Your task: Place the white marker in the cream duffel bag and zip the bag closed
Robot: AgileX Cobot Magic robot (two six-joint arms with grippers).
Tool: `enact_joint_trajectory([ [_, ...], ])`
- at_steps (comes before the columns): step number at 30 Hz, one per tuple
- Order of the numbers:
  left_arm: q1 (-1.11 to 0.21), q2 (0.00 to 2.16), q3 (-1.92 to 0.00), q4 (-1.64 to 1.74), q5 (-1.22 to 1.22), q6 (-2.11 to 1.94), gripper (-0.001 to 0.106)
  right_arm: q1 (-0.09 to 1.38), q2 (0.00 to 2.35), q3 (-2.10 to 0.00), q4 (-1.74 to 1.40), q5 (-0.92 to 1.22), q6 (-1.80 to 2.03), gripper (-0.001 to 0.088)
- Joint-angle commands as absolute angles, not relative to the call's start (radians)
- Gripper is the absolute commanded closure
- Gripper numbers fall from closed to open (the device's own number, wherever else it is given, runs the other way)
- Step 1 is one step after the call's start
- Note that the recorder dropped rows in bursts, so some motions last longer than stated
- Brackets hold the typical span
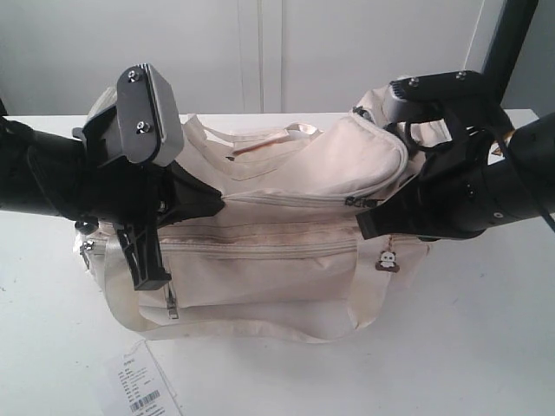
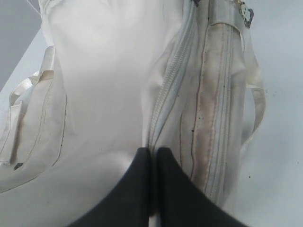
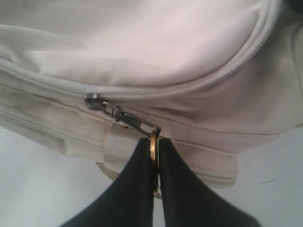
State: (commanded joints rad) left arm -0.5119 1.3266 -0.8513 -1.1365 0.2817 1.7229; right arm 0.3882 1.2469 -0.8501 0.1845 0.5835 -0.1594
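The cream duffel bag (image 1: 277, 269) lies on the white table (image 1: 486, 347), its front pocket zip facing the camera. My left gripper (image 1: 221, 201) (image 2: 154, 151) is at the left end of the top zipper (image 2: 170, 90), shut on a fold of the bag's fabric. On the right, my right gripper (image 1: 362, 212) (image 3: 154, 144) is shut on the gold ring of the zipper pull (image 3: 128, 118), which hangs from the slider (image 3: 93, 100). From the left gripper to the slider (image 1: 349, 201) the top zipper looks closed. The white marker is hidden.
A paper tag with a barcode (image 1: 143, 390) lies on the table in front of the bag. A small panda charm (image 1: 389, 260) dangles at the bag's right front. Strap handles (image 1: 251, 143) lie across the top and another strap (image 1: 260, 328) along the front.
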Motion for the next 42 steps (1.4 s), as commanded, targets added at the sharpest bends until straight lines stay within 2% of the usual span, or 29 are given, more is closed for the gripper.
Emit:
enact_joint_trajectory([
  [31, -0.512, 1.327, -0.851, -1.137, 0.281, 1.723, 0.105, 0.336, 1.245, -0.900, 0.148, 0.615, -0.179, 0.0868],
  [42, -0.512, 1.327, -0.851, -1.137, 0.281, 1.723, 0.105, 0.277, 1.244, -0.900, 0.130, 0.629, -0.181, 0.0868],
])
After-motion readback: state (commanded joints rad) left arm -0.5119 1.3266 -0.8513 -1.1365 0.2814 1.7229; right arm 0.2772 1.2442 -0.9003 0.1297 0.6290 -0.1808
